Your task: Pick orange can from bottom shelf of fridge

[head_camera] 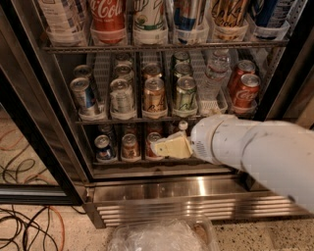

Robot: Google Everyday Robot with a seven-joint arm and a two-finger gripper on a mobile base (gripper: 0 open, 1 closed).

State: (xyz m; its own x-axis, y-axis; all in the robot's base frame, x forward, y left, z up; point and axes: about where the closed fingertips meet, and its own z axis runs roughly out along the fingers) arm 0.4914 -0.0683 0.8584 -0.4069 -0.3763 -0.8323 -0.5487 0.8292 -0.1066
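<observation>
Hovering gripper near orange can on bottom shelf, Coca-Cola can above.

The orange can is coloured dull orange-brown, silver-topped. The cream end effector is seen at the dark bottom shelf.

We read this setting as a stocked refreshment area in a workplace or shop, not a home: the gripper is positioned at the bottom shelf of a commercial drinks fridge with black frames, and a ribbed stainless-steel base sits directly below it. Above the gripper, wire racks hold ordered lanes of cans and bottles in clear trays. Below and left of it, we see loose cables on a speckled floor.
</observation>
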